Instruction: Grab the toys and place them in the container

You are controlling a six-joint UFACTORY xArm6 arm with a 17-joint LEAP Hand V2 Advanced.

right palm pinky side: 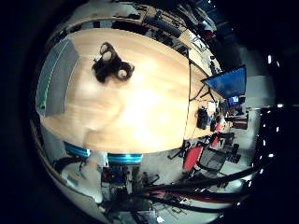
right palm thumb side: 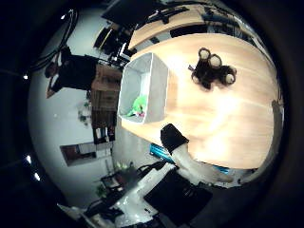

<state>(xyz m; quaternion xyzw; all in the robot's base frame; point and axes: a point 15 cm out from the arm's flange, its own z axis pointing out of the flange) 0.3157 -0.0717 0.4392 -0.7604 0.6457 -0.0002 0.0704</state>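
Note:
A dark plush toy with pale round patches lies on the wooden table, away from the container. It also shows in the right thumb side palm view. The grey rectangular container stands at the table's end, with a green toy lying inside it. The container also shows in the right little finger side palm view. My right hand is high above the table. One black-tipped finger reaches into the thumb side view, relaxed, near the container's end. Nothing is seen in it.
The table's edges lie all round. Beyond one side stand a desk with a monitor and red chairs. A wooden cabinet stands on the floor beyond the container's end of the table.

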